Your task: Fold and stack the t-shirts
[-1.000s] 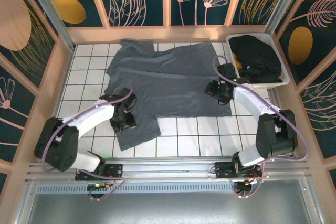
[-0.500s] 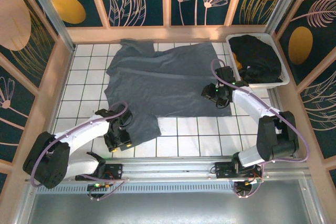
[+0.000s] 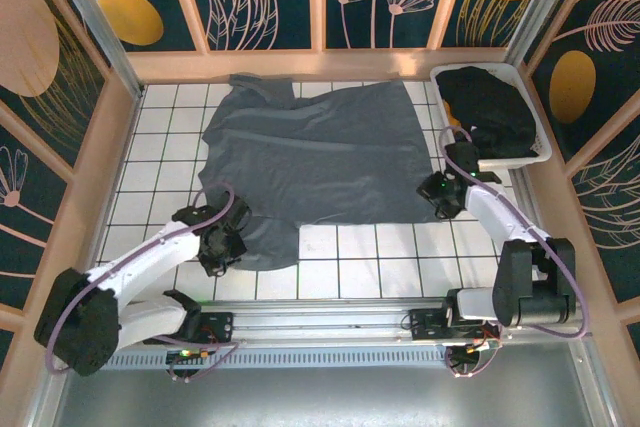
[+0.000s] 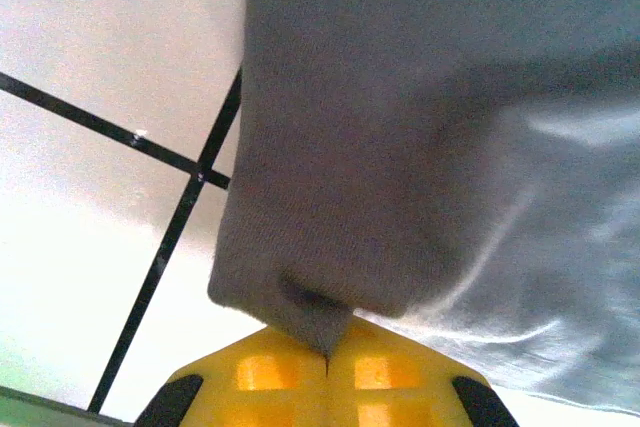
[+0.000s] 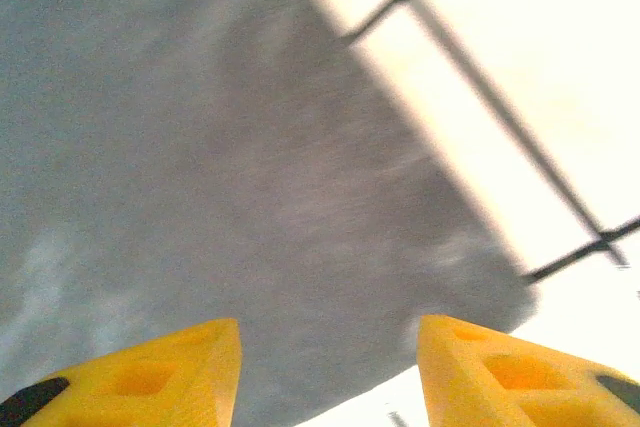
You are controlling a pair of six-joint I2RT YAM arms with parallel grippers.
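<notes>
Slate blue-grey fabric t-shirt (image 3: 310,162) is seen spread mostly flat on the white tiled desk (image 3: 380,267), centre to far-left. Its longer spread runs left to right, and a faint crease is noted across it in the same direction. One sleeve-like lobe points to the far left corner, and another flap hangs toward the near left. The neck cannot be made out. The far edge lies close to the wooden back border, and the right edge lies near the white plastic bin (image 3: 541,154). That bin is set in the far right corner and is filled with crumpled black fabric t-shirts (image 3: 490,112). The left gripper (image 3: 222,247) is placed at the left edge of the near flap. In the left wrist view the gripper (image 4: 327,352) is seen clenched on a pinch of the grey cloth, which is bunched just above its yellow fingers. The right gripper (image 3: 440,197) is held at the near right corner of the shirt. In the right wrist view the gripper (image 5: 330,347) is seen released, fingers spread, with the fabric corner below them; contact cannot be told. Bare tiles are noted along the near edge between the arms and down the left side.
</notes>
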